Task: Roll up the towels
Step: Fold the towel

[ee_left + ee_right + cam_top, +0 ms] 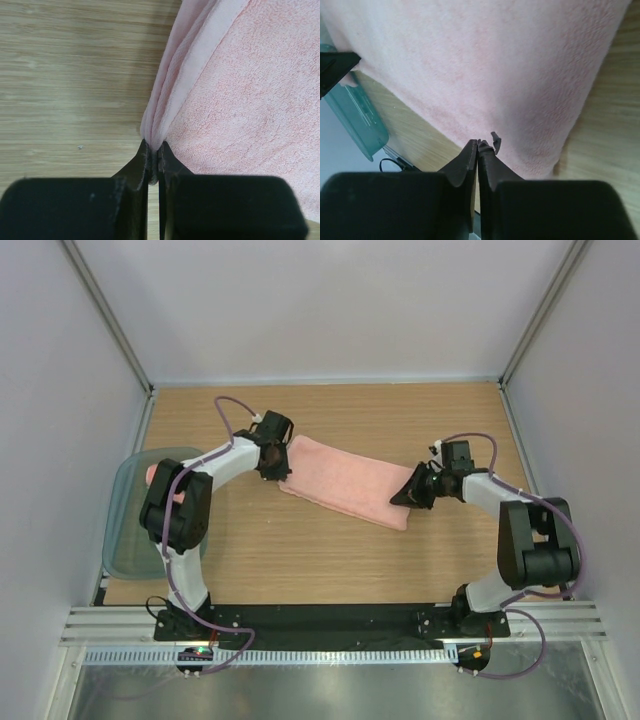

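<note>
A salmon-pink towel lies spread flat across the middle of the table, slanting from back left to front right. My left gripper is at its left end, shut on a pinched fold of the towel's paler hem; the cloth bunches between the tips. My right gripper is at the towel's right end. Its jaws are shut with the tips at the towel's edge, and no cloth shows between them. Another pink towel peeks out of the tray, mostly hidden by the left arm.
A translucent grey-green plastic tray stands at the table's left edge, also seen in the right wrist view. Walls close off the left, back and right. Bare wood lies in front of and behind the towel.
</note>
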Controlling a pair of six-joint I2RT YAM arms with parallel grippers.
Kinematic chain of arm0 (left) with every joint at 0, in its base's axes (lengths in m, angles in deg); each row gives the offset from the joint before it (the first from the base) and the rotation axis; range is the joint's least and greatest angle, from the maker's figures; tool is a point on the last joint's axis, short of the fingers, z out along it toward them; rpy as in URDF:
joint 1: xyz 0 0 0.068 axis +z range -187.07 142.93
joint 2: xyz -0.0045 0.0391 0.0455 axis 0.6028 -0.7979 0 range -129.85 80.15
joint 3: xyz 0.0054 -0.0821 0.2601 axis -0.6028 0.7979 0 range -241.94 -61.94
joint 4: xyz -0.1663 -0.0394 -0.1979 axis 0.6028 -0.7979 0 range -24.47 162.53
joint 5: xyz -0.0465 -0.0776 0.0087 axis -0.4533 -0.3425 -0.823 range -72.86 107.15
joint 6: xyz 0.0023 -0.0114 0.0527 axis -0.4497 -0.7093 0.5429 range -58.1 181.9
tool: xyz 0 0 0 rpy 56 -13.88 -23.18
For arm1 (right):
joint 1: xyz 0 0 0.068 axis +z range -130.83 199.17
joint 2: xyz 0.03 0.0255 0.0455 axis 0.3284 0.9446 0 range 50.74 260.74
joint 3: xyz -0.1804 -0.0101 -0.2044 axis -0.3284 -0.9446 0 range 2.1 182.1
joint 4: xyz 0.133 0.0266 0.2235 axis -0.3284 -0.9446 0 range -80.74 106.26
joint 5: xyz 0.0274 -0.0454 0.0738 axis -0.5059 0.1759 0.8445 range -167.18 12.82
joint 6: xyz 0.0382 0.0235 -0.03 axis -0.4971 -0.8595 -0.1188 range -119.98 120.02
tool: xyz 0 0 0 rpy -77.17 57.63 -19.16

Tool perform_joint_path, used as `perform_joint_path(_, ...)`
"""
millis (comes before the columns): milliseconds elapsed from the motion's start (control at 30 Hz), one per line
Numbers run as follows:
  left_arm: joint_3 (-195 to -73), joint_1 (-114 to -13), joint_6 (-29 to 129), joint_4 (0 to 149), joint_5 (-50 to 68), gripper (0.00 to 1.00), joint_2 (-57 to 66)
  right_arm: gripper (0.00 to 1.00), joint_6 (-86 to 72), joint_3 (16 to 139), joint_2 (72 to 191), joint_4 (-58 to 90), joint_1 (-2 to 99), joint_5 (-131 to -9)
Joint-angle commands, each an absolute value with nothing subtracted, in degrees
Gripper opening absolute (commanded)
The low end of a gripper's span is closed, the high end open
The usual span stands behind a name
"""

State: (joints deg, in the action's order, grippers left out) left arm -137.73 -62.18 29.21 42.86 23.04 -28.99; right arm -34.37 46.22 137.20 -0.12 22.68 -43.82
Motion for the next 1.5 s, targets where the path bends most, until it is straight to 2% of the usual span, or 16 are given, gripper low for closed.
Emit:
perform_joint_path(0, -139.6, -61.6, 31.0, 40.2, 25.7, 0.0, -29.4, 0.08, -35.4, 48.3, 141.3, 5.4, 22.4, -43.9)
perform_joint_path(300, -139.9, -60.0, 30.9, 39.0, 26.5, 0.0, -29.9, 0.03, -34.5, 37.2, 137.4, 4.8, 21.5, -48.8)
perform_joint_path(533, -141.3, -59.6, 31.5, 37.3, 28.1, 0.0, -29.5, 0.03, -31.5, 39.6, 128.9, -8.2, 20.4, -58.6)
perform_joint_path(733, -142.3, -59.6, 32.1, 36.1, 29.1, 0.01, -29.5, 0.03, -30.6, 41.6, 123.8, -13.6, 20.4, -57.9)
perform_joint_path(767, -142.3, -59.6, 32.1, 36.1, 28.9, 0.05, -29.3, 0.03, -30.7, 42.3, 123.1, -14.0, 20.4, -56.1)
perform_joint_path(800, -142.3, -59.7, 32.2, 36.1, 28.9, 0.19, -28.8, 0.03, -30.7, 42.9, 122.5, -14.2, 20.5, -55.1)
perform_joint_path(867, -142.6, -59.7, 32.3, 35.9, 29.1, 0.35, -27.9, 0.04, -31.0, 44.4, 120.2, -14.2, 20.6, -53.1)
perform_joint_path(900, -142.9, -59.8, 32.5, 35.7, 29.6, 0.52, -27.3, 0.07, -31.0, 45.0, 119.6, -14.4, 20.6, -53.1)
perform_joint_path(1000, -144.9, -60.6, 33.1, 33.6, 33.2, 0.69, -25.1, 0.14, -30.5, 47.4, 118.4, -15.8, 20.8, -53.4)
perform_joint_path(1167, -150.1, -64.7, 35.3, 27.8, 41.8, 0.72, -22.3, 0.17, -30.3, 48.9, 118.1, -17.4, 20.8, -54.9)
perform_joint_path(1333, -152.5, -75.7, 35.5, 24.9, 46.7, 0.63, -20.5, 0.24, -30.9, 53.5, 116.8, -22.9, 20.7, -68.9)
perform_joint_path(1467, -153.3, -85.8, 32.8, 25.2, 46.3, 0.61, -20.6, 0.31, -31.5, 59.5, 117.4, -28.4, 20.1, -76.9)
